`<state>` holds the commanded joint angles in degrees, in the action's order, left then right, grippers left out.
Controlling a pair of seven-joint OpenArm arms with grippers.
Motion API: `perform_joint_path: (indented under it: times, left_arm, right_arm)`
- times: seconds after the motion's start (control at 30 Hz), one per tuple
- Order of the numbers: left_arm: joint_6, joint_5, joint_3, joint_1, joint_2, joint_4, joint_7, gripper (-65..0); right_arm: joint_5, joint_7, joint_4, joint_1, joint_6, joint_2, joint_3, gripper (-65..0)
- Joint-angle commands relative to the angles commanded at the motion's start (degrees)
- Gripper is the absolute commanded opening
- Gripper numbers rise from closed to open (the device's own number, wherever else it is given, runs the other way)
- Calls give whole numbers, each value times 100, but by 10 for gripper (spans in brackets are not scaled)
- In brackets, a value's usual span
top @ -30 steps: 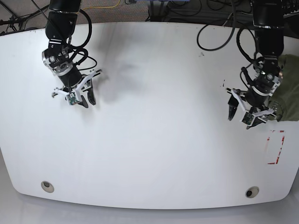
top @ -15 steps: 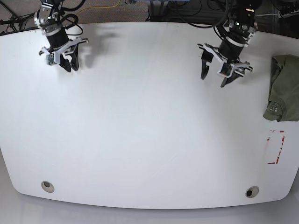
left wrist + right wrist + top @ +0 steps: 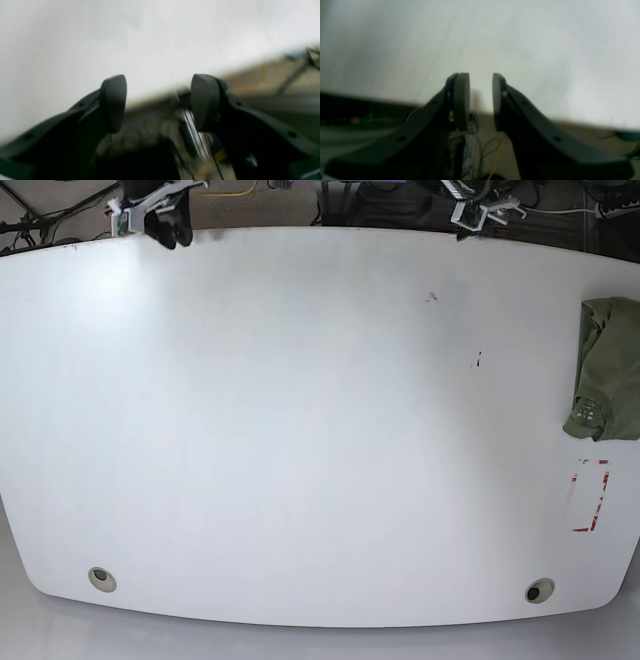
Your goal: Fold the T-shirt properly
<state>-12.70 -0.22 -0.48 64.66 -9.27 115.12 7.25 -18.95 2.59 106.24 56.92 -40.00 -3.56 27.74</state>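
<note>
- Seen from above, a wide white table [image 3: 300, 440] with rounded corners fills nearly the whole base view.
- Folded into a compact bundle, the olive-green T-shirt [image 3: 606, 370] lies flat at the table's right edge, about midway along it, with a small pale printed label on its near left corner.
- Just nearer than the T-shirt on the table, a red-and-white rectangular marking [image 3: 590, 496] sits beside the same edge.
- Two small round fittings, one at the near left corner [image 3: 99, 579] and one at the near right corner [image 3: 539, 591], are set into the table.
- A few tiny dark specks [image 3: 477, 361] dot the tabletop right of centre.
- At the table's far left corner, the right gripper [image 3: 160, 213] is partly in frame; its wrist view shows the dark fingers [image 3: 461, 100] a narrow gap apart, holding nothing.
- At the far edge right of centre, only a sliver of the left gripper [image 3: 478, 212] shows; its wrist view shows the fingers [image 3: 113, 102] spread wide, holding nothing.
- Beyond the table's far edge, both wrist views blur into brownish floor with dark cables, one of them yellow [image 3: 496, 156].
</note>
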Motion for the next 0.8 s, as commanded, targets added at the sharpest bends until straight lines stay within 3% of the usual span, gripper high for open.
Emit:
perform_joint_path:
  times: [0.17, 0.37, 0.6, 0.8]
  left_arm:
    - [0, 0, 79, 325, 123, -167, 0, -272]
    - [0, 9, 308, 308, 132, -985, 0, -272]
    - [9, 9, 325, -633, 273, -2497, 0, -272]
    - [9, 0, 334, -1653, 448, -4114, 0, -272]
  right_arm:
    - [18, 0, -18, 396, 0, 202, 0, -506]
    - [545, 0, -835, 431, 0, 211, -26, -506]
    - [1327, 0, -2242, -176, 0, 185, -211, -506]
    - [1451, -264, -3780, -914, 0, -70, -387, -506]
